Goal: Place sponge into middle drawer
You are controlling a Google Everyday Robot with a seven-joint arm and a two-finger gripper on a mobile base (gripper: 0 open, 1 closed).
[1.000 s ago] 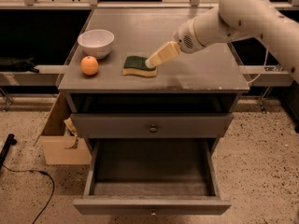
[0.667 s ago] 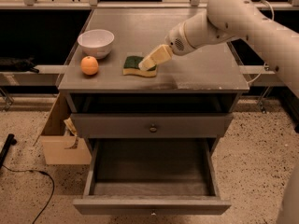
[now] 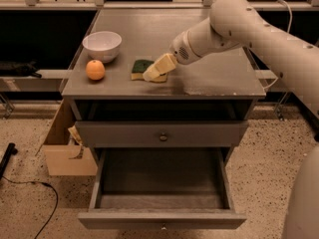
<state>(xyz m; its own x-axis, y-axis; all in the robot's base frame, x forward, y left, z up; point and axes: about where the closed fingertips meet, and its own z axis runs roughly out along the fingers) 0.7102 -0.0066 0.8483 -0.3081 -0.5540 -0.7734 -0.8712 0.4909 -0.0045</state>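
The sponge (image 3: 140, 67), yellow foam under a dark green top, lies flat on the grey cabinet top (image 3: 209, 73) left of centre. My gripper (image 3: 153, 72) reaches in from the right on the white arm and sits over the sponge's right end, covering part of it. The middle drawer (image 3: 162, 219) is pulled out wide at the bottom, its plain grey inside showing nothing in it. The drawer front above it (image 3: 161, 133) with a small round knob is closed.
A white bowl (image 3: 102, 46) stands at the back left of the cabinet top, with an orange fruit (image 3: 95, 69) in front of it. A cardboard box (image 3: 65, 151) sits on the floor to the cabinet's left. A black cable (image 3: 35, 193) runs across the speckled floor.
My gripper has moved left and down across the cabinet top, from beside the sponge's right edge to over the sponge. The sponge, bowl, orange and drawers have not moved.
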